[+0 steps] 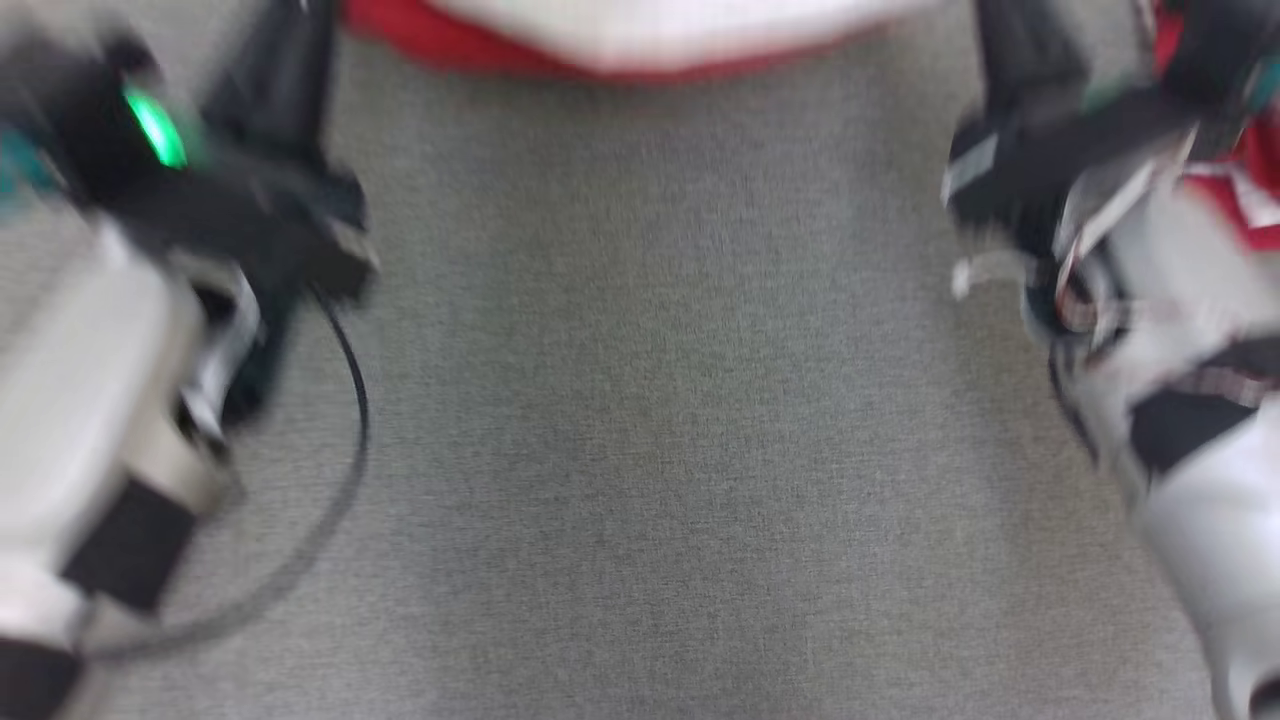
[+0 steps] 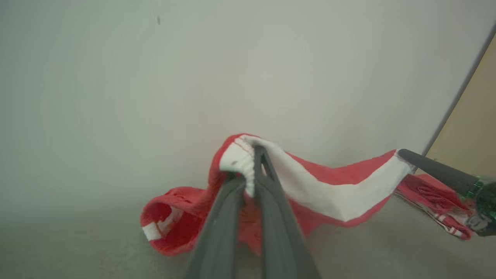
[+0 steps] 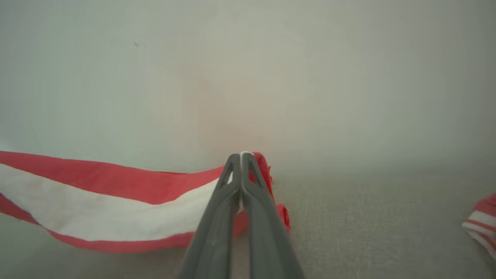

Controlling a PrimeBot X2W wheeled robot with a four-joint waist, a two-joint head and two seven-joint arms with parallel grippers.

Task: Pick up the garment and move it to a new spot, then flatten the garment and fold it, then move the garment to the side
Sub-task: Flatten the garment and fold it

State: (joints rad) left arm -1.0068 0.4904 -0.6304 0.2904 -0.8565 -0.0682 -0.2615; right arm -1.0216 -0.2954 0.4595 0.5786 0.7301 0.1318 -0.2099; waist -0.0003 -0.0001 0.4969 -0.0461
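The left end effector [image 2: 254,162] is closed on a white ribbed edge of the garment [image 2: 329,190], with cloth bunched over its fingertips. The right end effector [image 3: 240,159] is likewise clamped shut, on the opposite end of the same red-and-white band. Each arm therefore grips one end, and neither is nearer to the garment than the other.

In the blurred head view, the two arms reach forward at the left and right of the grey table [image 1: 640,400]. The garment crosses the far edge of the frame between them.

The governing relation is the long axis of the garment. It runs left to right, from one end effector to the other, and crosses the direction in which both pairs of fingers point. The cloth lies at and just beyond the fingertips, on the far side.

The span is not taut. It sags in the middle, and a red fold below the left end effector appears to rest on the table.

A striped cloth [image 3: 480,221] lies to the right. Whether it belongs to the garment cannot be told.

A pale wall [image 3: 248,58] closes the scene.

Judgement: laying the garment flat will likely require the two end effectors to draw apart along this axis.
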